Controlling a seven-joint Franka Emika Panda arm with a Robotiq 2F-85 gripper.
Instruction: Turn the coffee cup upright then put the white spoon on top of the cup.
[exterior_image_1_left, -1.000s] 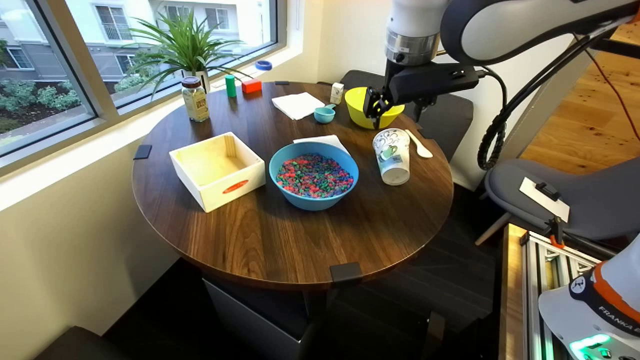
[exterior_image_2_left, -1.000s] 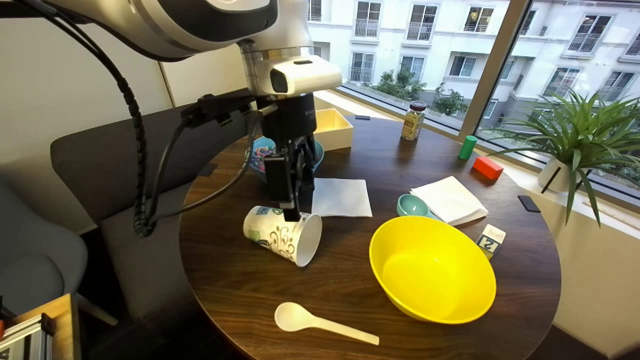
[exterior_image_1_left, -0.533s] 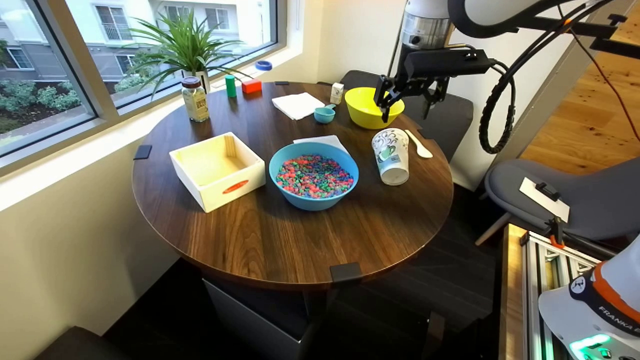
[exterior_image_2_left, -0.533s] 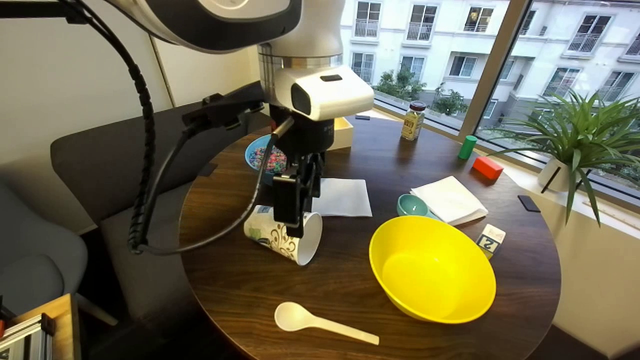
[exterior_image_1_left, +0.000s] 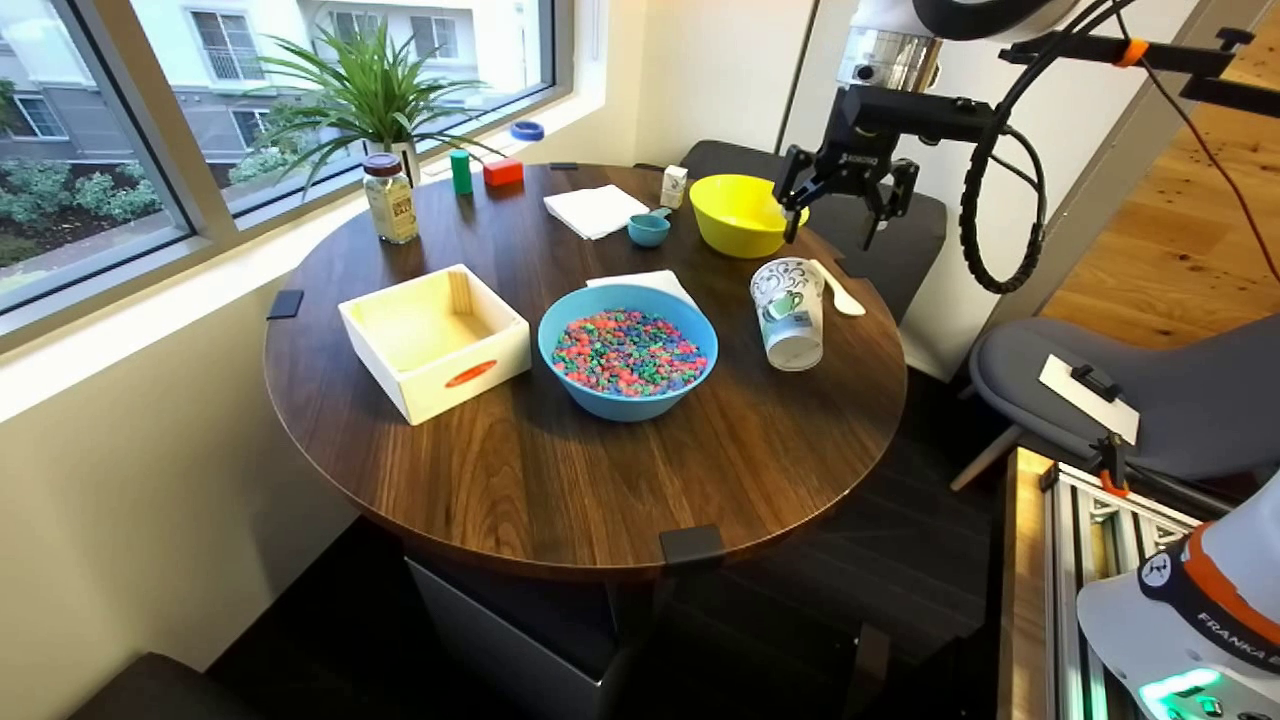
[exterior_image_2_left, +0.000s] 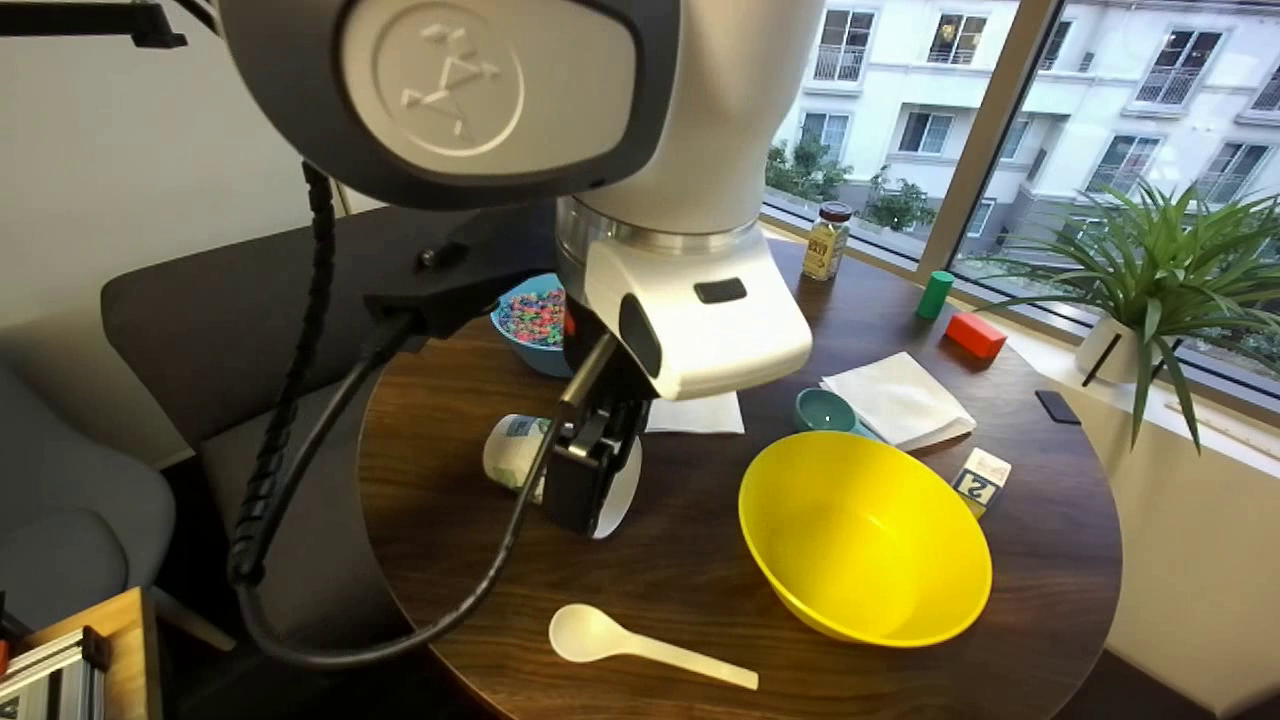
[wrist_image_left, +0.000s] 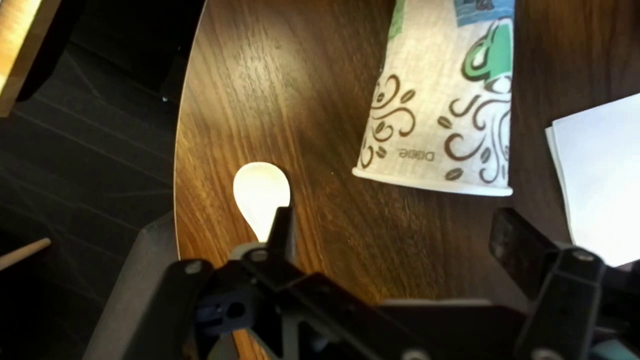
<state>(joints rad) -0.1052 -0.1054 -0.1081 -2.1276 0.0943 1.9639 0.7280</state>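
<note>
The coffee cup (exterior_image_1_left: 787, 315) lies on its side on the table. It is white with brown swirls and a green mug print. In an exterior view (exterior_image_2_left: 512, 455) the arm partly covers it. In the wrist view the cup (wrist_image_left: 440, 110) lies ahead of the fingers, its rim towards them. The white spoon (exterior_image_2_left: 650, 645) lies flat near the table edge; in the wrist view the left finger hides part of the spoon (wrist_image_left: 259, 192). It also shows behind the cup (exterior_image_1_left: 845, 295). My gripper (exterior_image_1_left: 830, 232) is open and empty above the table, near the cup's rim; its fingers are spread wide (wrist_image_left: 395, 220).
A yellow bowl (exterior_image_2_left: 865, 600) stands near the spoon. A blue bowl of coloured bits (exterior_image_1_left: 560, 365), a wooden box (exterior_image_1_left: 410, 390) and napkins (exterior_image_2_left: 900, 395) are on the table. A small teal scoop (exterior_image_2_left: 825, 412) and a letter block (exterior_image_2_left: 982, 475) are beside the yellow bowl.
The gripper has moved and turned, so both fingers now show in an exterior view. The arm has come closer to the camera in an exterior view. The cup has shifted very slightly.
</note>
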